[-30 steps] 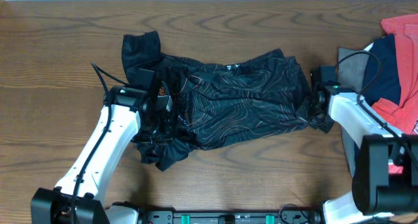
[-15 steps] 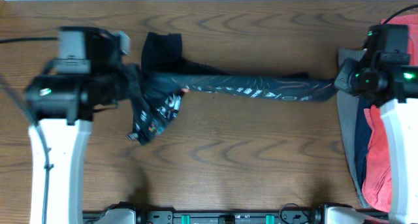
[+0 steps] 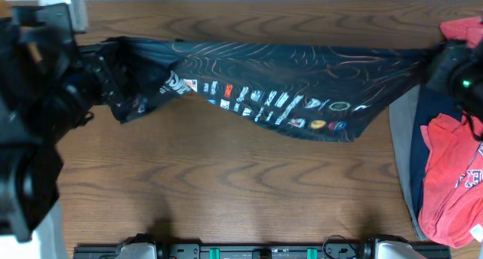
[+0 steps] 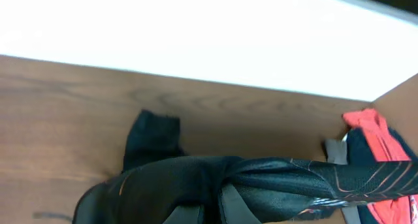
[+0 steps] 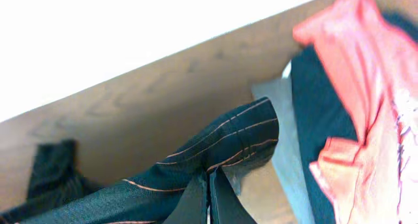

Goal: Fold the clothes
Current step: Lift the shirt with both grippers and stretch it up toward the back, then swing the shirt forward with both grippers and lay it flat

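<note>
Black jersey [image 3: 302, 78] hangs stretched over the wooden table's [image 3: 226, 191] far side. Left gripper [image 4: 212, 211] pinches tight on its left end, right gripper [image 5: 209, 196] on its right end. A red T-shirt [image 3: 449, 183] lies at the table's right edge.

A brown wood-grain table [image 3: 249, 183] fills the overhead view. At its right edge lies a pile of garments: a red T-shirt with white print [image 3: 449, 183] on top, a plain navy cloth [image 3: 423, 104] under it, and a flat grey cloth [image 3: 401, 146] lowest, its edge showing towards the table's middle.
</note>
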Tool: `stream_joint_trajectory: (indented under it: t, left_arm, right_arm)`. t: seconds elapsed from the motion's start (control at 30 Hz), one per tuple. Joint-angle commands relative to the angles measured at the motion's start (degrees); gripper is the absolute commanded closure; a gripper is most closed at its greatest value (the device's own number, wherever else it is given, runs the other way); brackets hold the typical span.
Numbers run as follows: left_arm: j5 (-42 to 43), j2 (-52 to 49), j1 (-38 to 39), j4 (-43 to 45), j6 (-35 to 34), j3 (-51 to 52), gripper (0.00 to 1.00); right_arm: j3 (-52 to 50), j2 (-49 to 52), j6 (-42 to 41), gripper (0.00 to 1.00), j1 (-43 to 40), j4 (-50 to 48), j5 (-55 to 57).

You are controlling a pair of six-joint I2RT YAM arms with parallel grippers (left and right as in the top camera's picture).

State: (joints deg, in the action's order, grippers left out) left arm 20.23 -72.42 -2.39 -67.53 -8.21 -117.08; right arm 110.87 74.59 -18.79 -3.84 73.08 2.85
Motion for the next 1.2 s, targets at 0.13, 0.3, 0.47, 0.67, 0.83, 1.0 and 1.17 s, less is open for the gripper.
stream_joint_trajectory:
  t: [0.13,0.3,0.47,0.67,0.83,1.0,1.17]
  left_arm:
    - [-1.9,0.8,-2.8,-1.3,3.7,-1.8,0.94]
    - [-1.8,-3.7,-2.8,-2.9,3.7,-1.4,0.94]
    - [-1.8,-12.4,-2.7,-3.9,3.9,-1.2,0.94]
    - [-1.7,-24.9,-2.3,5.8,7.4,-1.2,0.94]
    - [-1.6,-31.3,-2.3,28.2,7.1,-1.3,0.94]
    - [-1.4,-30.9,-2.4,44.7,3.5,-5.4,0.94]
    - [-1.4,-30.9,-3.2,46.9,3.2,-16.6,0.94]
  right_arm:
    - [3.6,0.2,2.9,0.99,-1.2,0.5,6.8]
    - [3.6,4.0,4.2,0.99,-1.2,2.1,6.8]
    - [3.6,11.5,6.3,0.99,-1.2,2.2,4.8]
    - [3.6,22.8,6.8,0.99,-1.2,-9.9,0.8]
    - [3.6,27.4,0.0,0.99,-1.5,-29.1,0.3]
    - [9.7,27.0,-4.6,0.99,-2.6,-38.3,0.8]
    - [21.6,27.0,-4.3,0.99,-4.9,-34.3,6.2]
